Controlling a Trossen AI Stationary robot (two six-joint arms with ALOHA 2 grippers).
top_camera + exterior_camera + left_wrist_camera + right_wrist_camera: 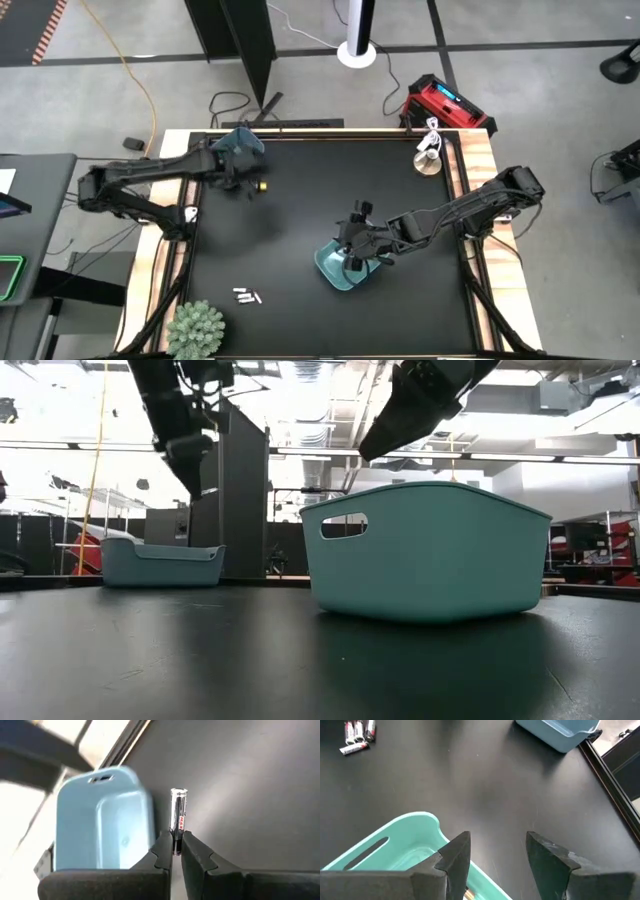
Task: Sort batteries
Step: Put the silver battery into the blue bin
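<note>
My left gripper (176, 840) is shut on one battery (178, 810), a silvery cylinder with red marks. It hovers beside the light blue bin (100, 820) at the table's far left (240, 148). My right gripper (495, 842) is open and touches nothing. It hangs above the rim of the teal bin (395, 850), which stands near the table's middle (345, 268). A few more batteries (247, 296) lie flat on the table near its front edge, also in the right wrist view (357, 734). The low view shows both arms raised above the bins. My left gripper pinches the battery between its two fingertips by the battery's near end (177, 836). The battery lies along the fingers and sticks out beyond them. It is lifted clear of the table, next to the blue bin's wall.
A small green plant (195, 328) stands at the table's near left corner. A round object with white parts (430, 158) sits at the far right corner. The black mat (300, 220) between the two bins is bare, and raised wooden edges border the table.
</note>
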